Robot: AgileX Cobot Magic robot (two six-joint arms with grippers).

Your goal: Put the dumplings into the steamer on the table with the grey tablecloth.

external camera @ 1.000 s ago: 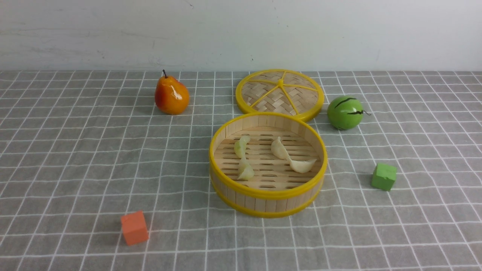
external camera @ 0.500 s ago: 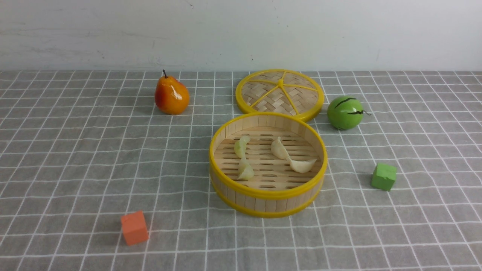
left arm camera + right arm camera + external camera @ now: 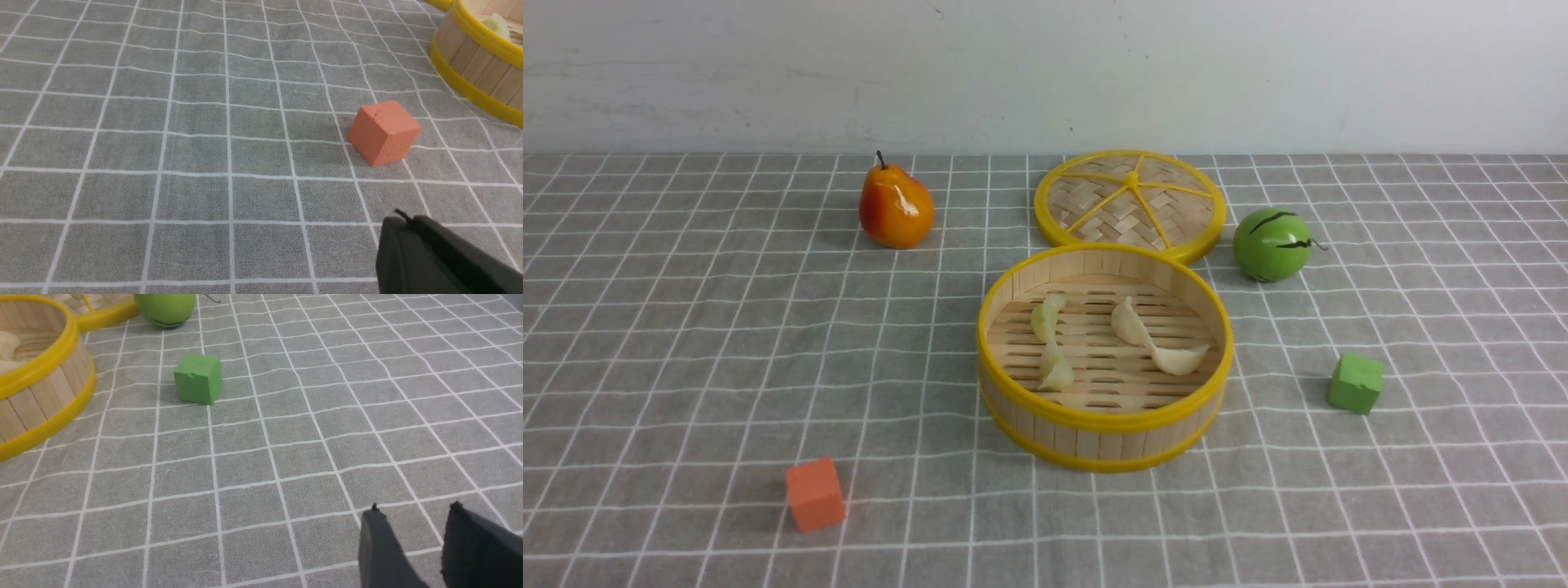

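The steamer stands open mid-table on the grey tablecloth. Several dumplings lie on its slat floor: two pale greenish ones on the left, two cream ones on the right. Neither arm shows in the front view. In the left wrist view my left gripper is shut and empty above the cloth, short of the orange cube, with the steamer off to one side. My right gripper is open with only cloth between its fingers; the steamer lies well off.
A woven lid lies flat behind the steamer. An orange pear stands at back left and a green round fruit at back right. An orange cube sits front left, a green cube right of the steamer.
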